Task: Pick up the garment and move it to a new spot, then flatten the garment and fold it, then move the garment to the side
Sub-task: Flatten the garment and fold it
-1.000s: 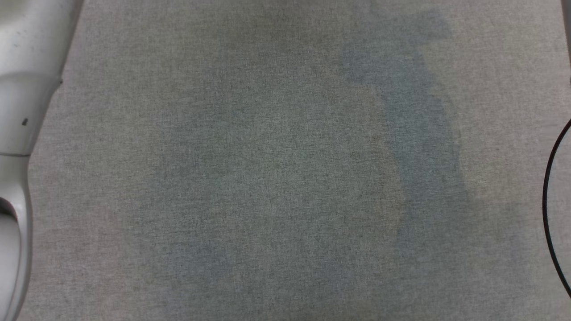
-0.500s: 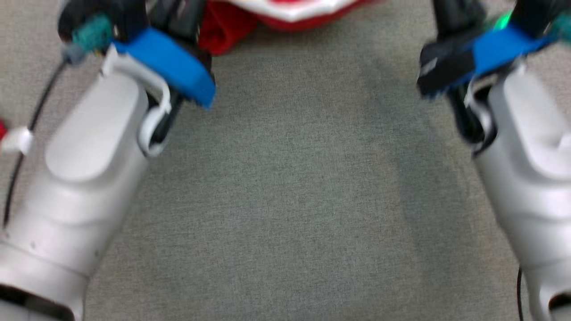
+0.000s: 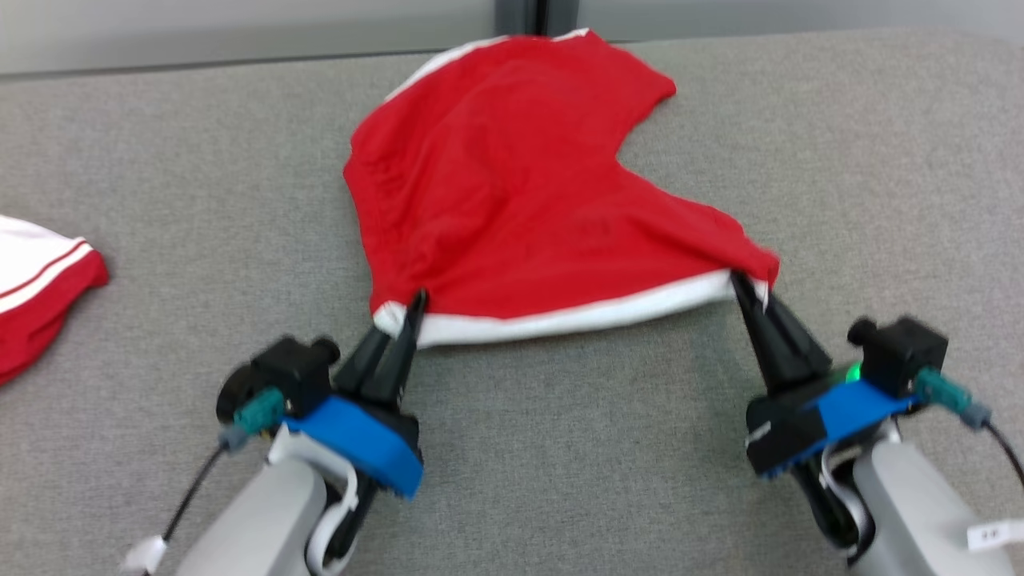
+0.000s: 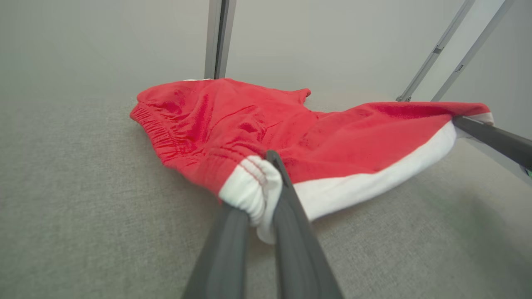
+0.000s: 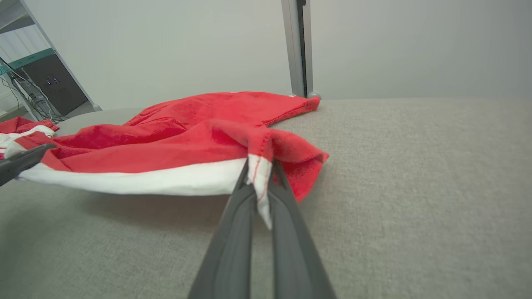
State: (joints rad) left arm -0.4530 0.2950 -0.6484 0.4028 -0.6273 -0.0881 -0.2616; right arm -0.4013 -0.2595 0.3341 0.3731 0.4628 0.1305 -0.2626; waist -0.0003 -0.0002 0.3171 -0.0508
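The garment (image 3: 528, 200) is a pair of red shorts with a white band along its near edge, spread on the grey table (image 3: 560, 448). My left gripper (image 3: 412, 308) is shut on the band's left corner, where white elastic bunches between the fingers (image 4: 266, 195). At the band's right corner my right gripper (image 3: 740, 284) is shut on the fabric (image 5: 259, 166). The white edge is stretched between both grippers and lifted slightly off the table, as the garment (image 4: 332, 137) shows in the left wrist view. The far part of the garment (image 5: 232, 108) rests on the surface.
Another red and white garment (image 3: 36, 288) lies at the table's left edge, also seen as a red heap (image 5: 20, 126) far left in the right wrist view. A grey wall with a vertical metal post (image 3: 524, 16) stands right behind the table's far edge.
The head camera has tilted up from bare table to the garment and both grippers. Between the earlier frames and now the whole picture shifted, and both grippers have brought the garment lower.
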